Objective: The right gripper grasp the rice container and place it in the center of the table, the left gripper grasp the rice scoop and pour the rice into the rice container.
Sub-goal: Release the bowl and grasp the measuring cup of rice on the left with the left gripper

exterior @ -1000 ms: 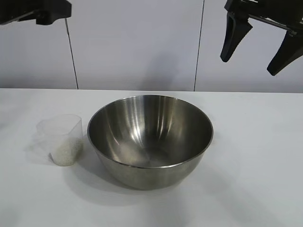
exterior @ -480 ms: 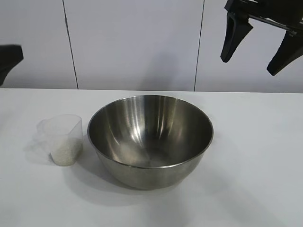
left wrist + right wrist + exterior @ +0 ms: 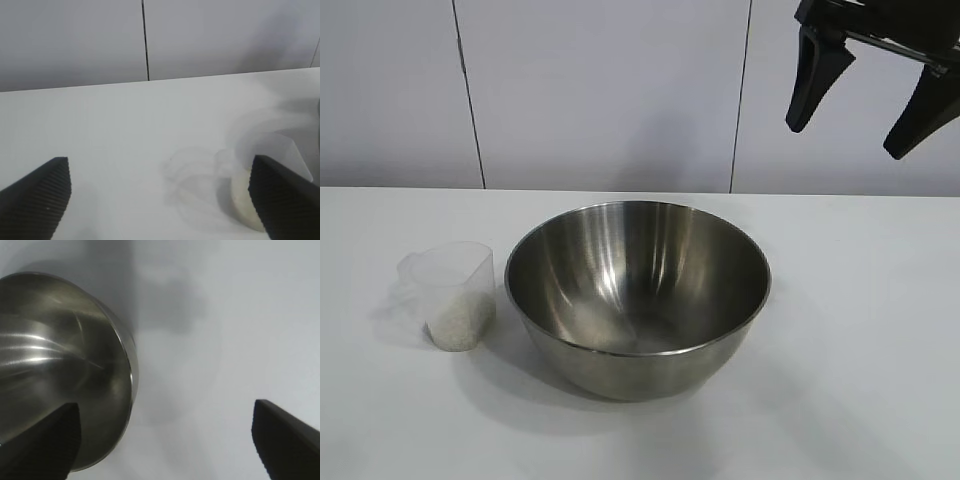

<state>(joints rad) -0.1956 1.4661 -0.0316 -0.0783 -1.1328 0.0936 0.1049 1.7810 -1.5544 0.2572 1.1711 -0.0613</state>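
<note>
We note the left tool (image 3: 160, 200) has left the exterior view, fingers apart to the left of the rice scoop (image 3: 450, 293); right tool (image 3: 865, 95) unchanged, spread.

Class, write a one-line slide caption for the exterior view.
Shiny steel bowl beside clear plastic cup of rice; open right gripper hangs above.

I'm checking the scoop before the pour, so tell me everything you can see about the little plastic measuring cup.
The rice scoop is a small, translucent, clear plastic cup with a pointed spout lip. It stands upright on the white table, just left of the steel rice container, with a narrow gap between them. White rice fills its lower part. Nothing grips it: in the left wrist view the left gripper hangs open near it.
</note>
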